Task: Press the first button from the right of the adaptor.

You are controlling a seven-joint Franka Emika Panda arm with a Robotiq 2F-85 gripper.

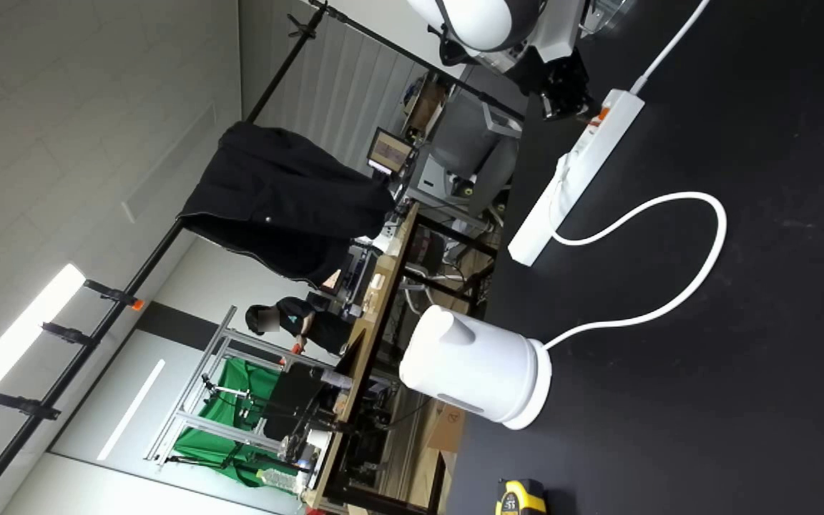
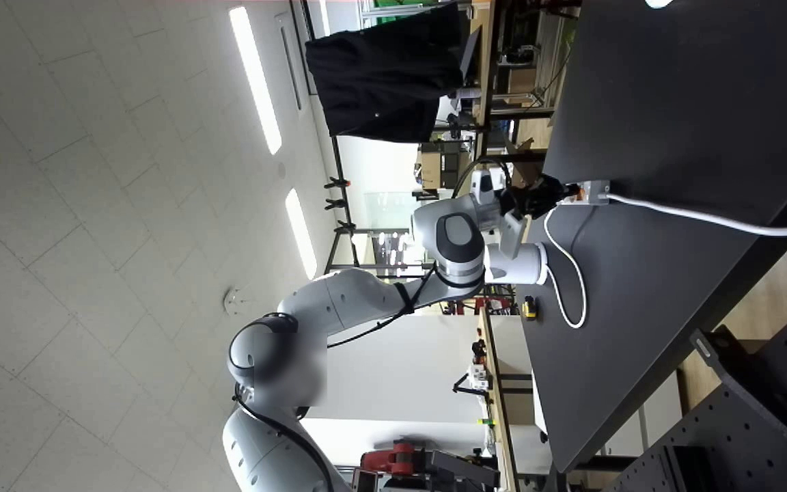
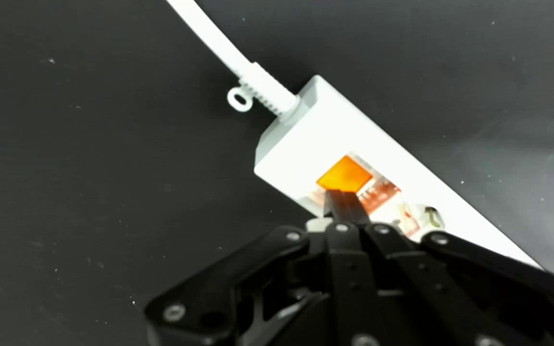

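Adaptor (image 3: 378, 149) — smooth plastic, mostly matt; orange switch (image 3: 345, 174) glossier plastic. Cord (image 3: 213, 36) smooth, plastic-looking, sleeve (image 3: 268, 89) ribbed. Gripper (image 3: 346, 206) matt, screw heads (image 3: 174, 313) shiny metal. Surface (image 1: 762, 357) matt, specked, faintly scuffed. Kettle (image 1: 476, 365) smooth, plastic-looking, soft sheen. Jacket (image 1: 290, 193) matt cloth — green sheet (image 1: 260, 378) also cloth, wrinkled.

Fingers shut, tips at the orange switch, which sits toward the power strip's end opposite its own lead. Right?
Wrong end. In the wrist view, the orange switch sits toward the end of the power strip where its own lead comes out. The rest holds: fingers shut, tips at that switch.
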